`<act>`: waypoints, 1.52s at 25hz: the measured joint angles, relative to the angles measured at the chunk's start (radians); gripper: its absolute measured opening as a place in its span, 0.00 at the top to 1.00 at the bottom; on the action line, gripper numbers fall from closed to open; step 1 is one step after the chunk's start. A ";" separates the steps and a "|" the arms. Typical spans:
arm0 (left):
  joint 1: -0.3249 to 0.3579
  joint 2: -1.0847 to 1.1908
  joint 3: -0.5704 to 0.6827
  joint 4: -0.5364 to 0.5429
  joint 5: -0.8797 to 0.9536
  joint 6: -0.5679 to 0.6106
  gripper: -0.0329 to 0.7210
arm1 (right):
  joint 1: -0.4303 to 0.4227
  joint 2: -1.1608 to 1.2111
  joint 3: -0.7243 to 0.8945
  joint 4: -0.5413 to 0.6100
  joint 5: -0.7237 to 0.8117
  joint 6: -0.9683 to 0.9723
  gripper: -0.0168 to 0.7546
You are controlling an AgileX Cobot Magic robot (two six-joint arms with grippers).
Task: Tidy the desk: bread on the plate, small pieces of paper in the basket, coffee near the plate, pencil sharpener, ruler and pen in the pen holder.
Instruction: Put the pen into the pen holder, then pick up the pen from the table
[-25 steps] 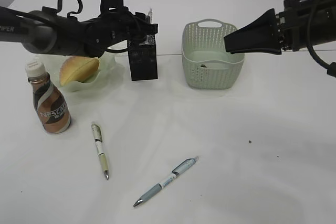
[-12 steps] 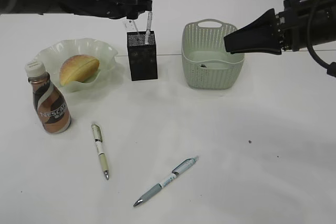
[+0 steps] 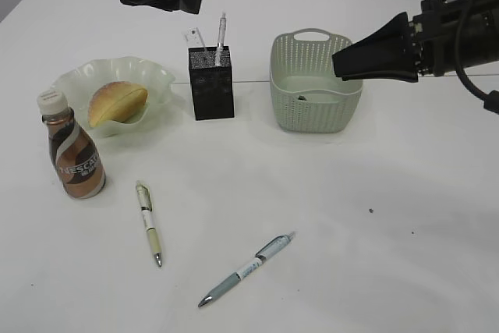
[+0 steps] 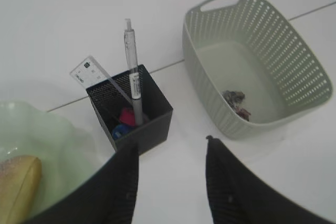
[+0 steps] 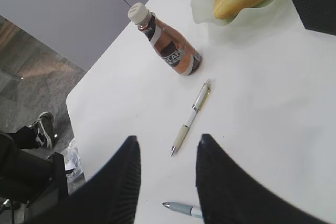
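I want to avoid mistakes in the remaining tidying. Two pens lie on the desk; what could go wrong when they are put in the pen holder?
1. The pen holder already holds a pen and the ruler, both sticking out. Another pen might knock them or tip the holder.
2. The cream pen lies close to the coffee; a reaching gripper could topple the bottle.
3. The grey pen lies flat on the desk, so it may roll or slip from the grasp.

Grey wall (image 5: 68,3) beyond table edge — brownish mottled floor (image 5: 26,82), dark shoe (image 5: 44,127) on it.
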 joint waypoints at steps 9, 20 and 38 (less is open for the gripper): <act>-0.097 -0.081 -0.001 0.015 0.358 -0.162 0.54 | 0.000 0.000 0.000 0.000 0.000 0.016 0.64; -0.103 -0.056 -0.005 0.086 0.687 -0.530 0.54 | 0.000 0.000 0.000 0.000 0.000 0.018 0.64; -0.093 0.097 -0.007 0.163 0.722 -0.740 0.54 | 0.000 -0.002 0.000 0.000 0.003 0.047 0.64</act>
